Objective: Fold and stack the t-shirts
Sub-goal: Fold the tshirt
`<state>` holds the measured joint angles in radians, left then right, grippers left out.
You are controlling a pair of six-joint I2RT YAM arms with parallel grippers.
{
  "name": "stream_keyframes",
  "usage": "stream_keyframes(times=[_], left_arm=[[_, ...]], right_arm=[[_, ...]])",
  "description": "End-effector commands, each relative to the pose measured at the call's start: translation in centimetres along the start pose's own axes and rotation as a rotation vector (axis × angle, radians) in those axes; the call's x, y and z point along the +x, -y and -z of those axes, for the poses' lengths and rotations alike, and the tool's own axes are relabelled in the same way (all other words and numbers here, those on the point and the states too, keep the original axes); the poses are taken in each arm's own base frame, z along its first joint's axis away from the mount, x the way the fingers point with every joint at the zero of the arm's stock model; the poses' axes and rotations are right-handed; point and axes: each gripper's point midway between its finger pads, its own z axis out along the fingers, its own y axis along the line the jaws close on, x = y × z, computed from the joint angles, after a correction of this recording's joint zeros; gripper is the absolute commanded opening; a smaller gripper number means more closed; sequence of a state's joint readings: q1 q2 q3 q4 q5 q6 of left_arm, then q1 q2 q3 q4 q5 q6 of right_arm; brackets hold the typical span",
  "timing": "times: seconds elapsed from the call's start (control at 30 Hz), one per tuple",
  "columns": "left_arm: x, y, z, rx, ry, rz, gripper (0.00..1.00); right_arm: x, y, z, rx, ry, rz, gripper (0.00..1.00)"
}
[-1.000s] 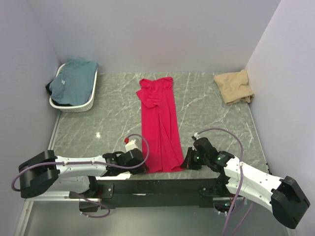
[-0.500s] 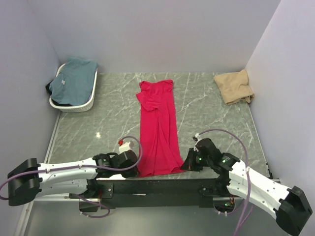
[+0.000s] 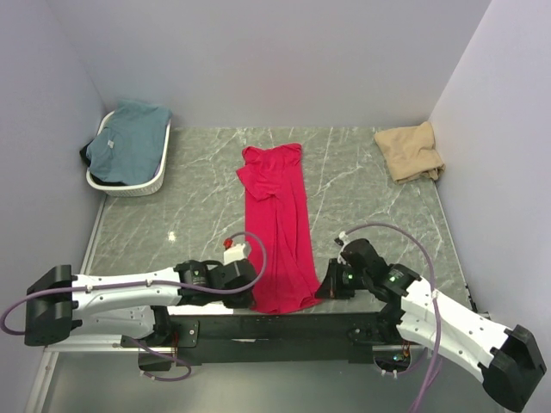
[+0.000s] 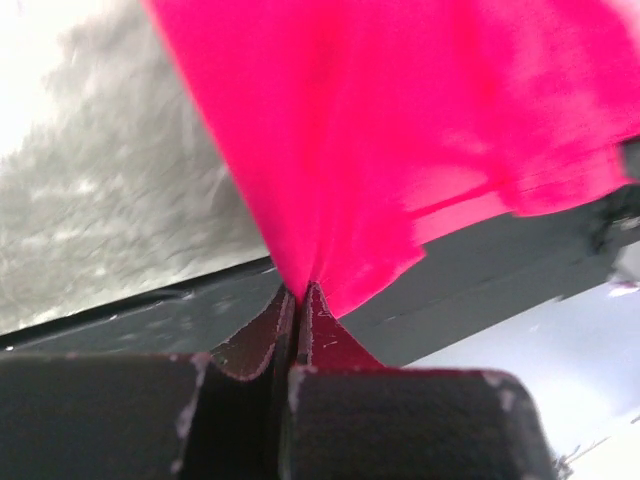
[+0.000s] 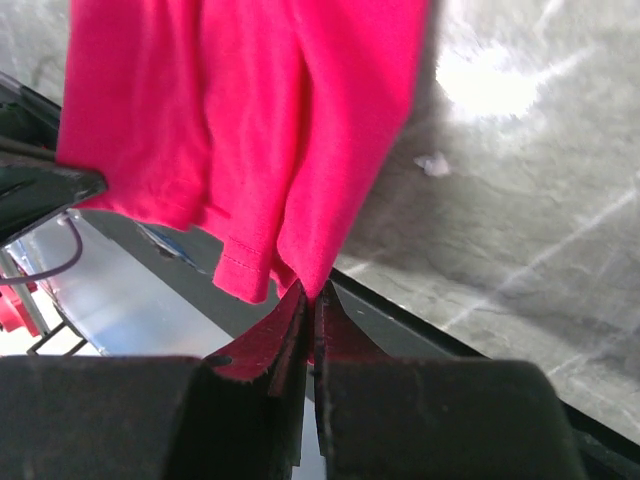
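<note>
Left claw (image 4: 297, 296) and right claw (image 5: 310, 293) pinch one red t-shirt (image 3: 280, 232).

red t-shirt (image 4: 420, 130) blurred, cropped in left wrist view

grey-green marble table (image 3: 189, 202) veined in white, boxed in by pale lilac walls (image 3: 275, 60) on three sides. white oval basket (image 3: 138, 188) at the far left corner, close against the left wall. something dark (image 3: 86, 153) over its left rim, too small to tell. black bar (image 3: 275, 325) along the near table edge. bright glare patch (image 5: 490, 80) on the marble in the right wrist view.
</note>
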<state>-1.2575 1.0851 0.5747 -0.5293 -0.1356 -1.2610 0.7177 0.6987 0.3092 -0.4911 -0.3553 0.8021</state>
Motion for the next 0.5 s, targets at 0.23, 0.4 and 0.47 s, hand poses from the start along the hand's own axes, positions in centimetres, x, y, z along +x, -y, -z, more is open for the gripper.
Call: stream_keyframes(times=[0.23, 0.4, 0.47], left_arm=[[-7.8, 2.1, 1.8, -0.083, 0.225, -0.046, 0.01], [-11.5, 1.3, 1.5, -0.109, 0.266, -0.031, 0.01], [-12.7, 1.4, 1.4, -0.104, 0.278, -0.046, 0.01]], right_arm=[[-7.1, -6.3, 0.2, -0.039, 0.113, 0.169, 0.0], [-9.2, -6.8, -0.8, 0.019, 0.106, 0.211, 0.0], [-10.5, -7.4, -0.9, 0.032, 0.124, 0.238, 0.0]])
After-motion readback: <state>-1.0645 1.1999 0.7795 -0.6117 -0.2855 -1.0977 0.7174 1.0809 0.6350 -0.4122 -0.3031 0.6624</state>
